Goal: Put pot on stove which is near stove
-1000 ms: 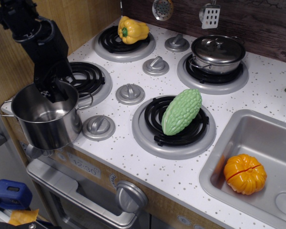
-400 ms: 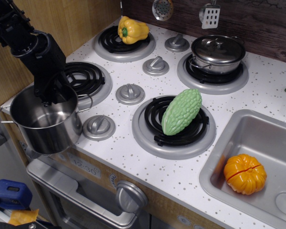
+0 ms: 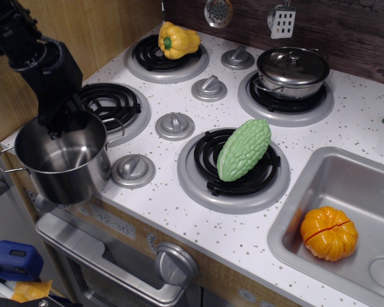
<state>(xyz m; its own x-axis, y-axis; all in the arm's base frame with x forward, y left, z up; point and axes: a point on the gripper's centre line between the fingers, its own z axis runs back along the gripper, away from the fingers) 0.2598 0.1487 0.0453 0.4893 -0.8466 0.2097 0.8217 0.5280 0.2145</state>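
Observation:
The tall shiny lidless pot (image 3: 63, 167) hangs at the front left corner of the stove top, partly past the counter edge. My black gripper (image 3: 64, 123) comes down from the upper left and is shut on the pot's far rim. The nearest stove (image 3: 115, 102), a burner of black coil rings in a silver rim, lies bare just behind and to the right of the pot. The arm hides part of the burner's left side.
A green bitter gourd (image 3: 244, 149) lies on the front right burner. A yellow pepper (image 3: 177, 39) is on the back left burner and a lidded steel pot (image 3: 292, 70) on the back right one. Grey knobs (image 3: 174, 125) stand between the burners. An orange pumpkin (image 3: 329, 233) sits in the sink (image 3: 320, 179).
My gripper has shifted a little to the left with the pot in it. The pot's left handle now sits lower. Nothing else has moved.

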